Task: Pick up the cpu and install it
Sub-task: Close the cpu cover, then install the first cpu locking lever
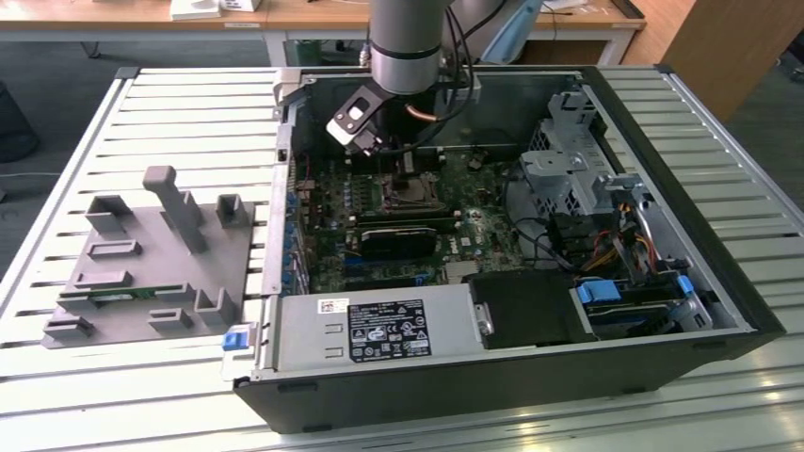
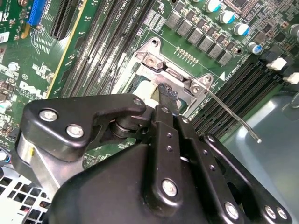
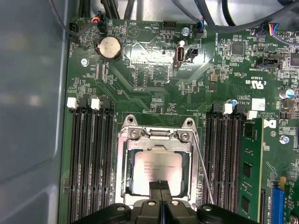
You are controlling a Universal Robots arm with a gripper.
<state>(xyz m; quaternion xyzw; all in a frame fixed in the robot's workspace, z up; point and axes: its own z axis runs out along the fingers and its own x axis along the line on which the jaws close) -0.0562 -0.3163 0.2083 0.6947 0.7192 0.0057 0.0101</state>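
Observation:
The cpu, a square chip with a silver-grey top, lies flat in the motherboard socket inside the open computer case. My gripper hangs directly over the chip's near edge with its two black fingertips pressed together and nothing between them. In the second wrist view one fingertip points down at the socket's metal frame, and a pale strip of the cpu shows beside it. In the exterior view the gripper is low over the socket.
The thin socket lever sticks up beside the socket. Memory slots flank it, with a green memory stick on one side. A grey fixture stands on the slatted table at the exterior view's left. Drive cages and cables fill the case's right.

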